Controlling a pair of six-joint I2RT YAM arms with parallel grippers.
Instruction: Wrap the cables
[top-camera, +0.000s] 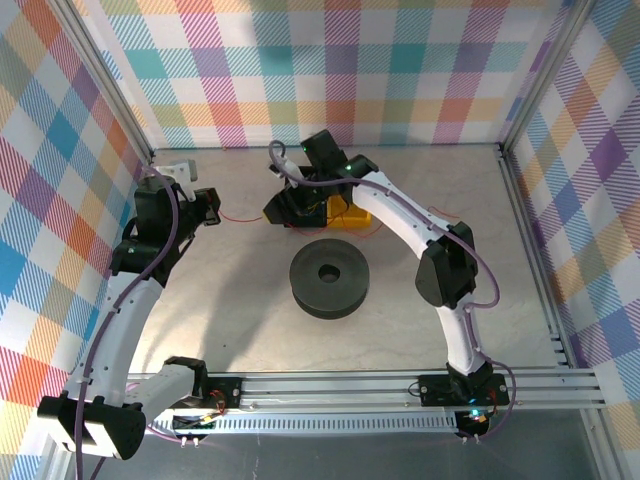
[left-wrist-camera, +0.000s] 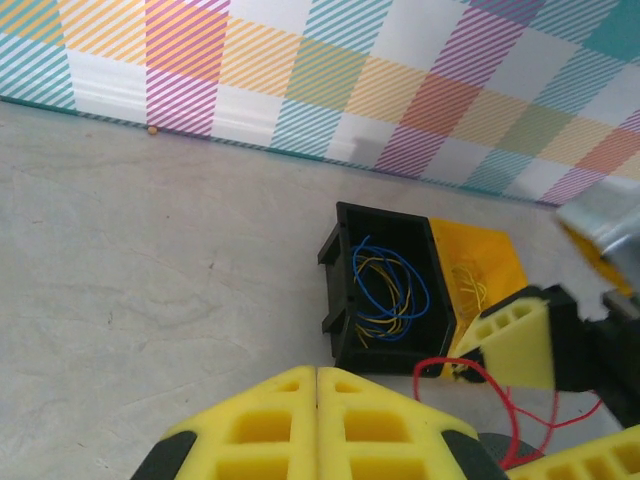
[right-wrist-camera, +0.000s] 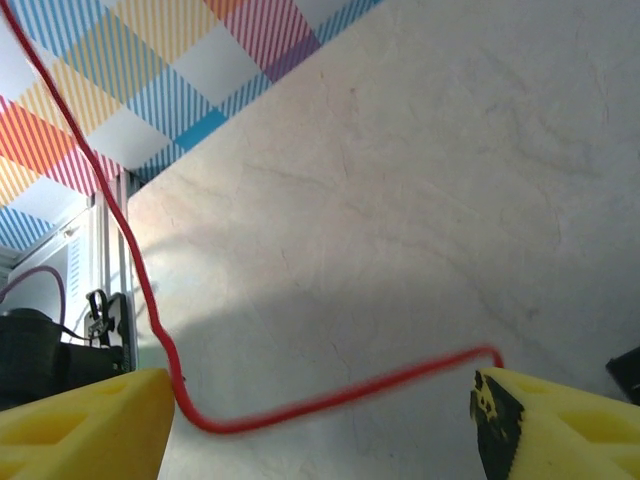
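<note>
The thin red-orange cable (right-wrist-camera: 330, 398) is trailing in a loose curve over the pale stone-look desk (top-camera: 230, 300) toward its far edge. It is passing between the yellow fingers (right-wrist-camera: 80, 425) of the right hand (right-wrist-camera: 322, 412), which are standing wide apart around it. The left hand (left-wrist-camera: 317, 425) is hovering nearer the desk's left edge with its pads pressed together; whether the cable's end is caught there I cannot tell. A black round spool (top-camera: 329, 279) is sitting mid-desk. A black open box (left-wrist-camera: 340, 290) of blue and yellow wires (left-wrist-camera: 392, 292) is resting near the far edge.
</note>
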